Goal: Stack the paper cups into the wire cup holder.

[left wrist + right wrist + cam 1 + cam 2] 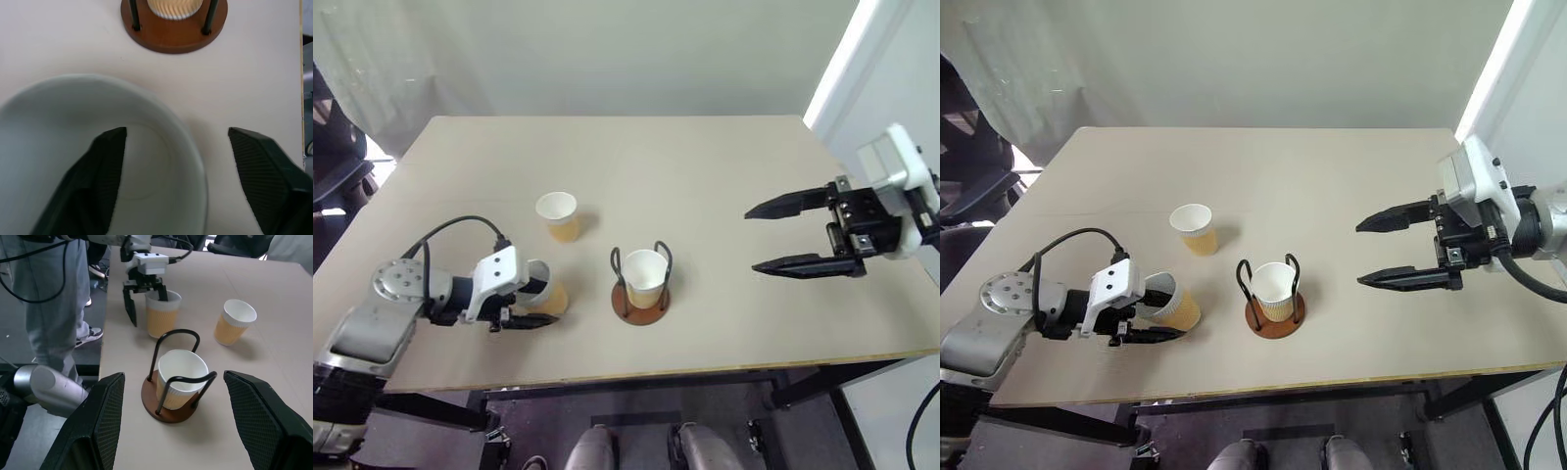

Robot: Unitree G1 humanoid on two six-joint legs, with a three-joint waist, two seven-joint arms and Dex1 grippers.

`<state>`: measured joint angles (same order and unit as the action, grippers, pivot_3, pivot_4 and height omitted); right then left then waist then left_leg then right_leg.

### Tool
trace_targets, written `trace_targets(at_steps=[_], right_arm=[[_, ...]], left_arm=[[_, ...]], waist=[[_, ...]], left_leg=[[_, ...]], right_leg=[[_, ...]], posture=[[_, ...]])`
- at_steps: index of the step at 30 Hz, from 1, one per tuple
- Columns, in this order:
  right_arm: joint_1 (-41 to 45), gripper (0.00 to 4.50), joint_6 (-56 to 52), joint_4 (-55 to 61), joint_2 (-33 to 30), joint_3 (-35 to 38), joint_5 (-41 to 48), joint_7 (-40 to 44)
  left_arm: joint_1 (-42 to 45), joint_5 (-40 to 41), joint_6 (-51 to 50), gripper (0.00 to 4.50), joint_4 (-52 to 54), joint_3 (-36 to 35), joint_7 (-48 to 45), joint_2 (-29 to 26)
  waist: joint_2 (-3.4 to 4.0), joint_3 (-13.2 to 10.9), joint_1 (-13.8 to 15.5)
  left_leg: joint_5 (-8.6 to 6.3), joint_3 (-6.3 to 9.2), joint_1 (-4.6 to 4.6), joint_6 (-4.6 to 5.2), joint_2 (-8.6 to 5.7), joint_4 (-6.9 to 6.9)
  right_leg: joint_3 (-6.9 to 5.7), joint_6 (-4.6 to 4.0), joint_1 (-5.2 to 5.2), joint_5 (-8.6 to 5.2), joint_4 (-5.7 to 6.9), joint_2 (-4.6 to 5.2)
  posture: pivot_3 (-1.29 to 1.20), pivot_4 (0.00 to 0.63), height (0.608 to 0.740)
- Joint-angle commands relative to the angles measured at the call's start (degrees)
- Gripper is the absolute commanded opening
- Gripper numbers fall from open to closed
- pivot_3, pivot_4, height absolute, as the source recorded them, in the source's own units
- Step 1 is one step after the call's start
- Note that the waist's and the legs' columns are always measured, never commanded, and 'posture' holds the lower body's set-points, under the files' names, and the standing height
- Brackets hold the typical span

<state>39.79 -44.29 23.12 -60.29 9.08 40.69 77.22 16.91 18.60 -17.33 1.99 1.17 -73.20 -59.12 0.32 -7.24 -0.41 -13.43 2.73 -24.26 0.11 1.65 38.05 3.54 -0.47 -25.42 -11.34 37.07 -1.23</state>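
1. Left wrist view: the left gripper [195,181] straddles the wall of a paper cup [73,147], 1 finger inside, 1 outside, jaws still apart and not pinching.
2. Just beyond its fingertips stands the wire cup holder [640,299] with 1 cup [645,276] seated inside.
3. A 3rd cup [558,215] stands farther off.
4. Right gripper [781,235] hovers wide open and empty, well apart from the holder.

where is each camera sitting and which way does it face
Head views: above the table, looking forward and down at three cups and both arms.
Left wrist view: along the left gripper, one finger inside the nearest cup, holder beyond.
Right wrist view: from the right gripper, open, across the holder's cup toward the left gripper; a person's legs stand beside the table.
Shared: all views show the holder.
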Motion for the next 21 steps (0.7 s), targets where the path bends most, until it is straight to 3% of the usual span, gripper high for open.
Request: trace_targets(at_steps=[1,6,12,17,21], right_arm=[[0.44,3.31,0.41,1.55,-0.97,2.42,1.91,-1.59],[0.26,3.31,1.34,1.3,-1.9,1.95,1.38,-2.67],[0.08,3.31,2.13,0.8,-3.25,2.33,1.06,-3.29],[-1.22,3.31,1.79,1.95,-4.43,3.92,1.73,-4.99],[-3.5,3.31,0.94,4.04,-5.01,6.11,2.76,-6.95]], left_arm=[[1.56,-0.84,1.44,1.98,-0.57,0.5,-0.91,0.67],[2.59,-2.45,3.35,0.11,-1.54,1.35,-1.45,1.1],[9.89,-0.82,1.46,0.05,-2.37,0.56,-6.82,-1.14],[34.52,4.63,-4.13,0.05,-11.57,3.93,-18.04,2.7],[50.8,11.49,-3.53,0.05,-19.5,13.11,-19.3,6.06]], waist=[[0.0,0.0,-0.07],[0.01,0.0,-0.04],[-0.01,0.0,0.35],[-0.08,-0.01,1.33],[-0.04,0.0,1.36]], left_leg=[[0.03,-0.02,0.0,0.03,0.0,0.0],[0.12,-0.02,0.01,0.13,0.0,0.05],[0.12,-0.01,-0.03,0.13,0.0,0.08],[0.16,0.07,-0.28,0.19,0.0,0.21],[0.07,-0.07,-0.33,0.32,-0.05,0.26]], right_leg=[[0.04,0.03,0.0,0.02,0.0,0.0],[0.05,0.09,0.02,0.1,0.02,-0.01],[0.05,0.1,0.01,0.11,0.01,-0.01],[-0.05,0.12,-0.09,0.21,-0.04,0.0],[0.05,0.28,-0.06,0.31,-0.17,0.1]], posture=[[0.0,0.15,0.74],[0.0,0.15,0.74],[0.0,0.15,0.74],[0.0,0.15,0.74],[0.0,0.15,0.74]])
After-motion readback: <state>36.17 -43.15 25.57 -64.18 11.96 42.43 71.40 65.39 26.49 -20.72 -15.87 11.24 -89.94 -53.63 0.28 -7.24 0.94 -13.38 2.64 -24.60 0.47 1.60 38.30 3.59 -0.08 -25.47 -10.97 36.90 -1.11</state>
